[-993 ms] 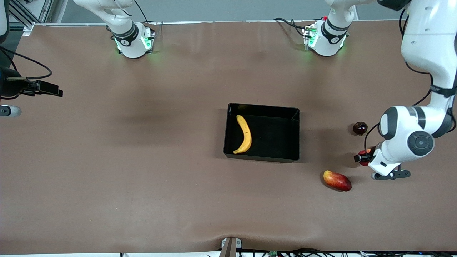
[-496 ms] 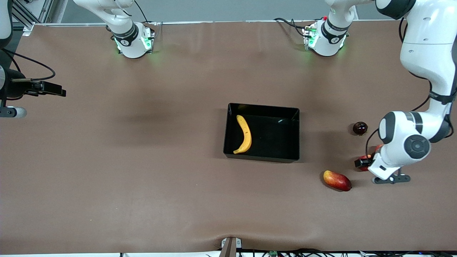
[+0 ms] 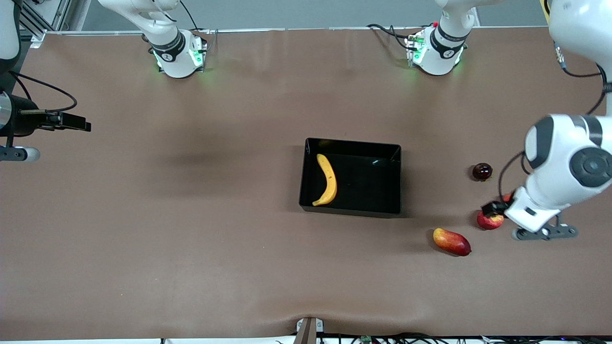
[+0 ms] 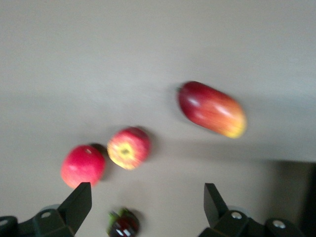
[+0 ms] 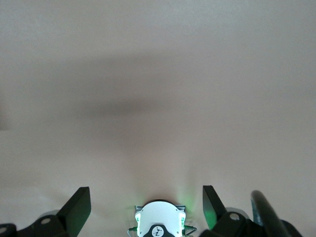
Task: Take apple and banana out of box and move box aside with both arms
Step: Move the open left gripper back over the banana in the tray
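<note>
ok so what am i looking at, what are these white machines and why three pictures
Two white robot arms, each ending in a two-finger gripper. The big picture looks down from a high camera facing them; the other two come from cameras on the wrists. On the table: a black tray with a banana in it, and toward the left arm's end an apple, a mango, a red round fruit and a small dark fruit. The left gripper hangs open over those fruits; the right gripper waits open at the right arm's end. Nothing is held.
</note>
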`<action>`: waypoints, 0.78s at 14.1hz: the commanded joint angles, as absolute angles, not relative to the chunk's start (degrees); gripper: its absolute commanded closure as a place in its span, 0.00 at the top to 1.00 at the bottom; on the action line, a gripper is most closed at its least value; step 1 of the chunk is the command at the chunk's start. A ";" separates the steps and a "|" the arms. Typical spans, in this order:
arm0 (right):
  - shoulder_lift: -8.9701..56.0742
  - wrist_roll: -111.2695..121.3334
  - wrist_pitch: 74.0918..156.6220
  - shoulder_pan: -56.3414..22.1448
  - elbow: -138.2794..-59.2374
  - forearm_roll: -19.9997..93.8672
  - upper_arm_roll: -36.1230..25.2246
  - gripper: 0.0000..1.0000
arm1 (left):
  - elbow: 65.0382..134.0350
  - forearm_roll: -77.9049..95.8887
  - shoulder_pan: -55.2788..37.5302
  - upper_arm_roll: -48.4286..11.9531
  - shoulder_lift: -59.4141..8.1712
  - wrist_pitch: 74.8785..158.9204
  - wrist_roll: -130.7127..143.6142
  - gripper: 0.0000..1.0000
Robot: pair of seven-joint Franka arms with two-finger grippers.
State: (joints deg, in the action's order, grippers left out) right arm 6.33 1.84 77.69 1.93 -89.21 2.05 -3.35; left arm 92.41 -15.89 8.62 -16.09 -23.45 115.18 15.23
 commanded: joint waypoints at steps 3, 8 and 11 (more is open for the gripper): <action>6.50 0.26 76.99 2.29 -88.77 3.08 -2.90 1.00 | 94.31 -16.96 8.00 -27.92 -21.97 110.48 31.43 1.00; 6.50 0.35 76.82 2.37 -88.77 3.25 -2.90 1.00 | 93.69 -17.58 -4.63 -29.53 -26.88 112.58 41.22 1.00; 6.50 0.35 76.90 2.37 -88.94 3.25 -2.90 1.00 | 93.69 -18.81 -9.65 -29.44 -30.75 117.15 41.74 1.00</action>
